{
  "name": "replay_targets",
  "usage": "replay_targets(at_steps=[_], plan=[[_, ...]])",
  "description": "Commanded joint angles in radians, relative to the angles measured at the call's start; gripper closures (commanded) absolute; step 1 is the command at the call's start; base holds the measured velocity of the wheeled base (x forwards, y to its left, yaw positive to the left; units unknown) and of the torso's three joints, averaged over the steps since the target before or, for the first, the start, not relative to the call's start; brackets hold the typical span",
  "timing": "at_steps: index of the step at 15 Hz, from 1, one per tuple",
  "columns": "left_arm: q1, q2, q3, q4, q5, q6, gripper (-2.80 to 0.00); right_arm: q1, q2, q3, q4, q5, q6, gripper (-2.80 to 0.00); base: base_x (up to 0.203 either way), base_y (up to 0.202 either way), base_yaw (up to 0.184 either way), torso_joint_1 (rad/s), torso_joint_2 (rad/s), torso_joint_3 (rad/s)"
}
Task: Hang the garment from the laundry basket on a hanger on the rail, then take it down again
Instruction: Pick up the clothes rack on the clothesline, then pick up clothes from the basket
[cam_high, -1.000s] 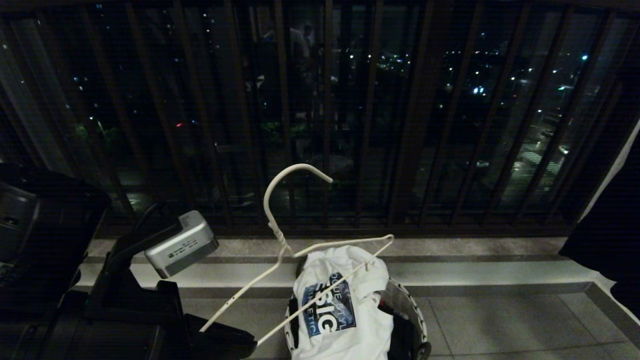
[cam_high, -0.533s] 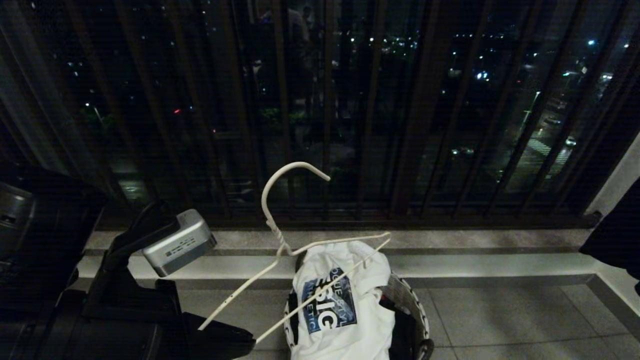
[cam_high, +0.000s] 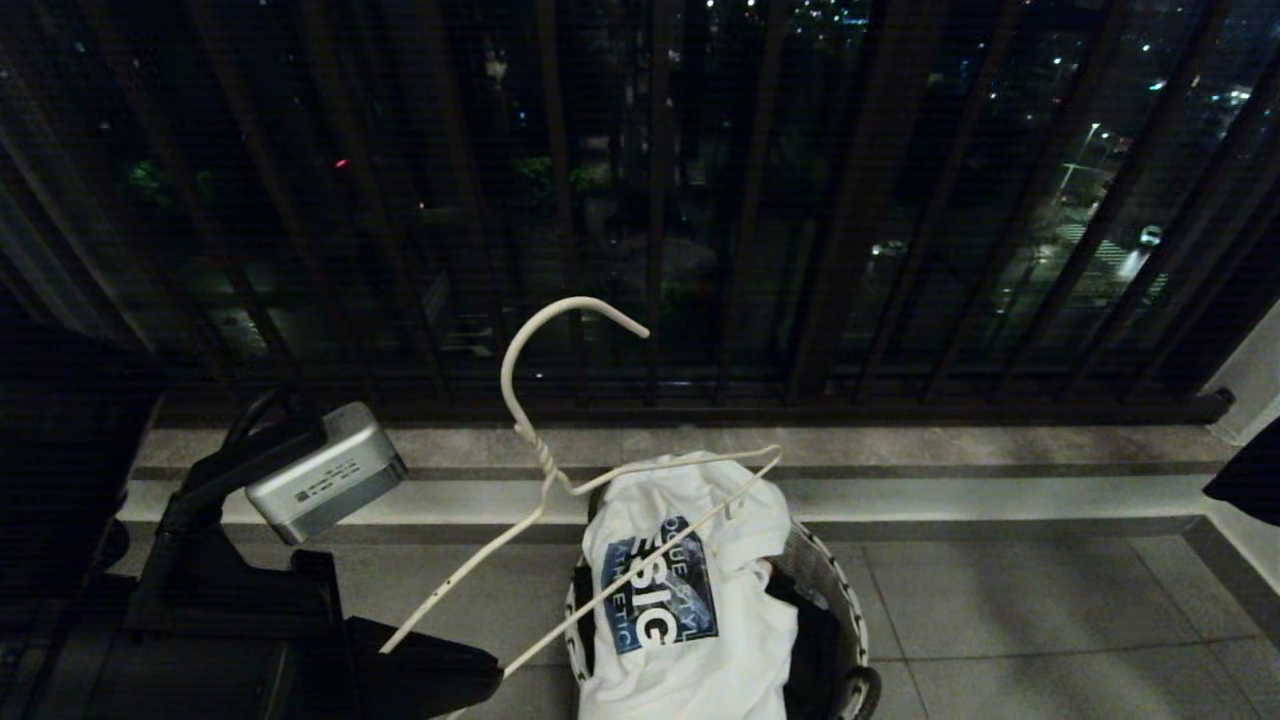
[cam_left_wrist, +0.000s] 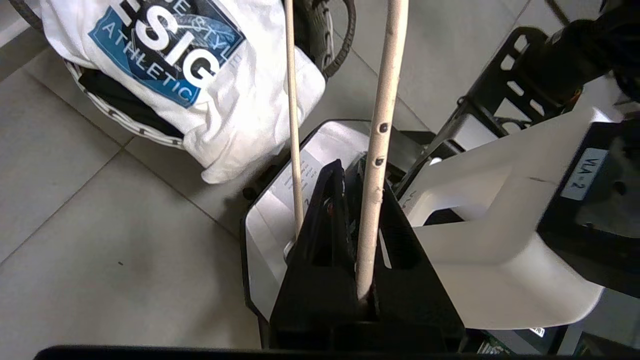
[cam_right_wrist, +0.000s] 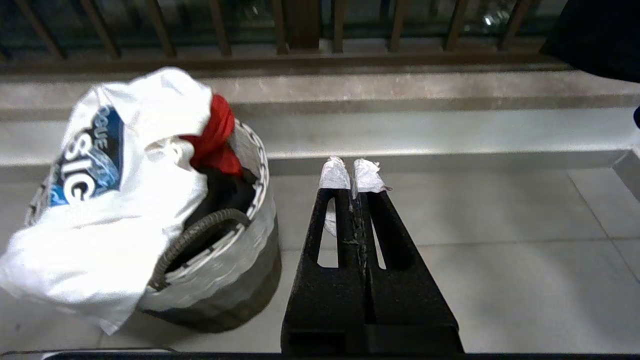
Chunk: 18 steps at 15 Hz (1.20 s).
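The left gripper (cam_left_wrist: 357, 200) is clamped on the hanger (cam_high: 545, 470) at one arm (hook uppermost). Just beyond its jaws, the garment (cam_high: 680, 590) drapes over the laundry basket (cam_high: 845, 620). The right gripper (cam_right_wrist: 352, 180), jaws pressed together and empty, points toward the floor beside the basket.
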Motion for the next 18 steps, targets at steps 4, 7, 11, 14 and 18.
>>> replay_targets(at_steps=[4, 7, 11, 14, 18], plan=[[0.001, -0.035, -0.001, 0.002, 0.001, -0.001, 0.0, 0.0, 0.002, 0.0, 0.0, 0.0, 0.005, 0.0, 0.0, 0.0, 0.0, 0.002, 0.01, -0.197], [0.003, -0.035, -0.004, 0.002, 0.006, -0.001, 0.0, 0.0, 0.002, 0.0, 0.0, 0.0, 0.005, 0.0, 0.0, 0.0, 0.0, 0.002, 0.0, -0.2], [0.004, -0.045, -0.005, 0.002, 0.007, 0.001, 0.0, 0.0, 0.002, -0.001, 0.0, 0.0, 0.005, 0.0, 0.0, 0.0, 0.0, 0.001, 0.01, -0.192], [0.004, -0.064, -0.011, 0.001, 0.007, 0.001, 0.0, 0.0, 0.005, -0.014, 0.024, -0.005, -0.001, 0.0, 0.0, 0.0, 0.0, 0.005, 0.0, -0.061], [0.027, -0.095, -0.041, 0.002, 0.006, -0.002, 0.0, 0.001, 0.261, -0.176, 0.081, 0.019, 0.002, 0.0, 0.0, 0.0, 0.0, 0.0, 0.0, 0.0]])
